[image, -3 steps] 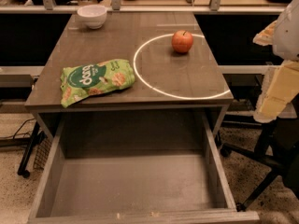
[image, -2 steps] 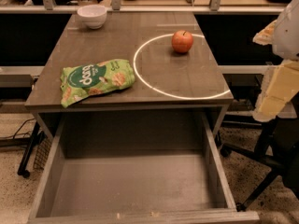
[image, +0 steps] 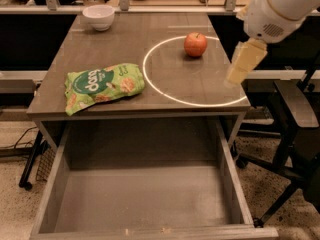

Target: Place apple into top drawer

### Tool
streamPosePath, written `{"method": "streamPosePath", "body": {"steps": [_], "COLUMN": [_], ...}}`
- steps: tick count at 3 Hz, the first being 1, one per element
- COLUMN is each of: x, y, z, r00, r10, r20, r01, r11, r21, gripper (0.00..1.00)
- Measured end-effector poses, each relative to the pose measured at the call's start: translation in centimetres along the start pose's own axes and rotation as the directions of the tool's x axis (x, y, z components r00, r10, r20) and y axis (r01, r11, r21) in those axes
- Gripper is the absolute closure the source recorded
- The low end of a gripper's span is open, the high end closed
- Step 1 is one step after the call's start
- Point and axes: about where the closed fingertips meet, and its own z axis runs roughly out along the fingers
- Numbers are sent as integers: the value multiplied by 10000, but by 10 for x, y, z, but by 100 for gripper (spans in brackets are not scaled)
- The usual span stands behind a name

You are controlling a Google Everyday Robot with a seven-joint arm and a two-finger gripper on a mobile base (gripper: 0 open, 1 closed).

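Here, at the far left of the grey-brown tabletop (image: 100, 49), a green snack bag (image: 102, 85) is seen lying flat near the front edge, its length set at a slight slant. Behind it, at the back left corner, a white bowl (image: 98, 16) is stood upright, well apart from the bag. Below the front edge of the table, the top drawer (image: 145, 199) is pulled out fully; its flat grey bottom is bare and its thin side walls are seen on both sides.

Further right, a white circle (image: 144, 69) is marked on the tabletop, and the bag's right end lies just beside its left arc. The apple (image: 195, 44) is found inside this circle, toward its back part, resting on the table with its stem up. It is not touched by anything and is not in the drawer.

To the right of the apple, the gripper (image: 239, 70) is held above the right edge of the table, over the circle's right side, slanted downward from the white arm (image: 280, 9). It is apart from the apple. It is wide open. At the far right, a dark chair (image: 295, 109) is seen beside the table.
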Motion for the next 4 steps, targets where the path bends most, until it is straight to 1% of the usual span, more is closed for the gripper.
{"method": "streamPosePath", "body": {"steps": [1, 2, 3, 4], "x": [-27, -27, -34, -43], "y": [-63, -62, -78, -120], "z": [36, 36, 61, 114], "r00": [9954, 9955, 9902, 9692], "r10": [265, 263, 453, 1153], "r20": [924, 909, 1324, 2177], "r01": [-343, -336, -593, -1411], "r11": [9959, 9962, 9929, 9842], "r21": [832, 805, 1033, 1073], "gripper": [0, 0, 0, 0]}}
